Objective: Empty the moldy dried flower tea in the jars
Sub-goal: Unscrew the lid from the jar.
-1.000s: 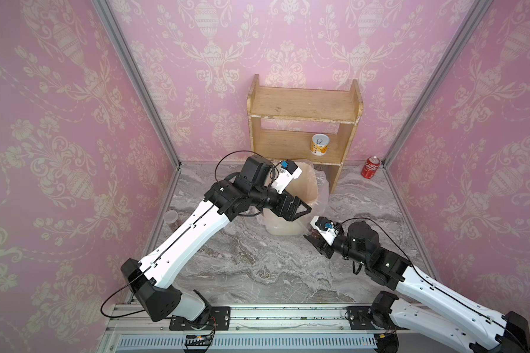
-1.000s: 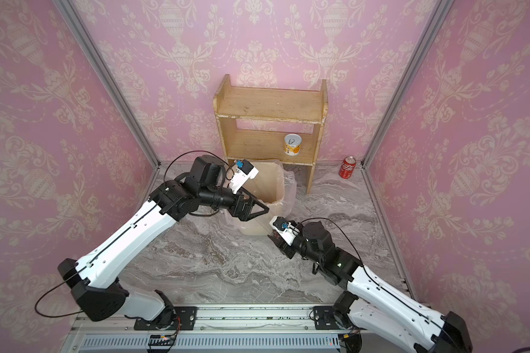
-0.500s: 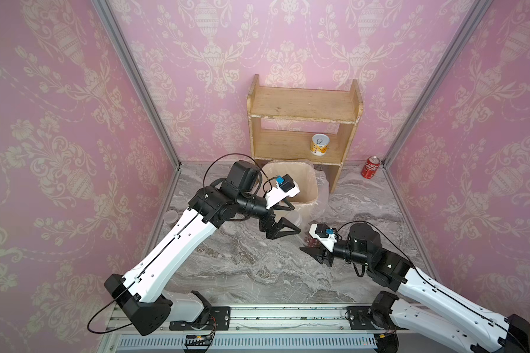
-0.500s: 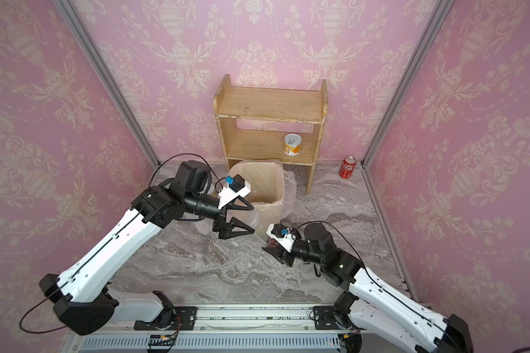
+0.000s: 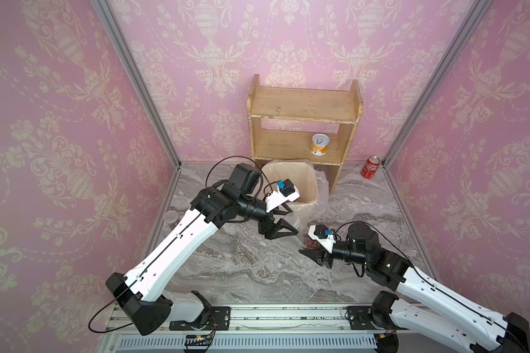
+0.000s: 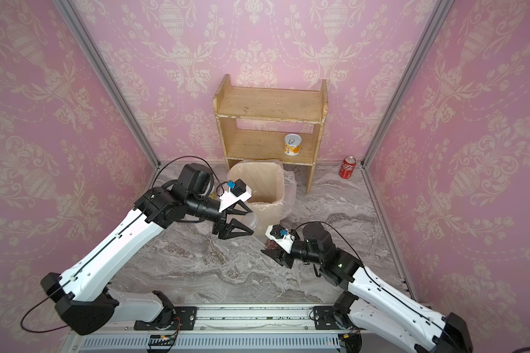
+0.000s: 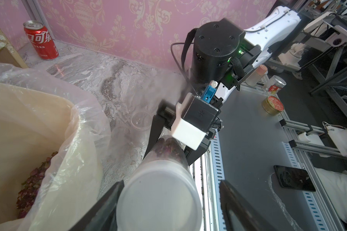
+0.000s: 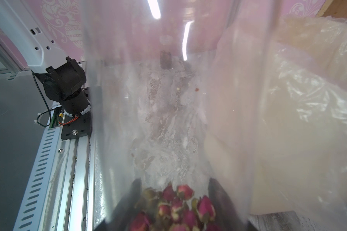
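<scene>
**Lidded jar of rose-bud tea held tilted beside the bin**

The dried rose buds [image 8: 178, 204] lie heaped at the base end of a clear jar [image 7: 164, 160], held tilted just beside the lined bin [image 5: 316, 191] with its translucent lid [image 7: 158, 198] on. Your right gripper [image 5: 308, 248] has its jaws clamped on the base end. The jaws of your left gripper [image 5: 292, 223] stand apart around the lid, one finger against it and a gap at the other. Buds already lie in the bin's bag [image 7: 34, 180], and a clear, seemingly empty jar [image 5: 173, 217] stands on the bench [image 5: 242, 269] by the wall. You look to have one jar done and this one to uncap and tip. A third is not in view.
</scene>
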You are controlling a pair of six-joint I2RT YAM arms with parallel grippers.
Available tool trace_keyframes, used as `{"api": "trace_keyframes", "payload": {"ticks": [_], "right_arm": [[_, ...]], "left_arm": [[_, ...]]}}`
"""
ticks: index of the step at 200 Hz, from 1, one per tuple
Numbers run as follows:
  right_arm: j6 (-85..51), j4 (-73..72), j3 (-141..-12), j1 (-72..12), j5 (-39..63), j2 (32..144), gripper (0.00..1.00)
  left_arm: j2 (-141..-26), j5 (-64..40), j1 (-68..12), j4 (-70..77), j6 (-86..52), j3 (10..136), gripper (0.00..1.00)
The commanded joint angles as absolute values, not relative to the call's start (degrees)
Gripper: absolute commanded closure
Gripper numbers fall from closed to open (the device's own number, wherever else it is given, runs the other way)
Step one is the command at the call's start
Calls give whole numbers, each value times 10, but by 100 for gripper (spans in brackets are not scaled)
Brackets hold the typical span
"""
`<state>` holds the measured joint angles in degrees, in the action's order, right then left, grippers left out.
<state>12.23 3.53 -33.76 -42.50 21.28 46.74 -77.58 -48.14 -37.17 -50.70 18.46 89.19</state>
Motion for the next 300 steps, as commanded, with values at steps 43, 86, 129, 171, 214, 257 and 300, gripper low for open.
{"api": "trace_keyframes", "payload": {"ticks": [43,86,129,171,214,257,300], "right_arm": [[121,41,-353,-425,215,468,71],[129,41,-360,-426,171,472,71],[157,26,-358,-426,72,476,73],[177,9,-359,-428,26,490,73],[183,5,-363,-431,28,503,72],[167,-5,-361,-431,51,499,72],[146,-24,-343,-432,61,480,72]], "left_arm": [[-772,-473,-368,-502,175,879,48],[-799,-434,-370,-462,44,887,66],[-836,-395,-372,-452,-161,934,76],[-847,-347,-374,-448,-285,958,77],[-844,-324,-376,-430,-304,948,74],[-840,-352,-380,-406,-275,936,36],[-816,-389,-379,-399,-173,931,9]]}}
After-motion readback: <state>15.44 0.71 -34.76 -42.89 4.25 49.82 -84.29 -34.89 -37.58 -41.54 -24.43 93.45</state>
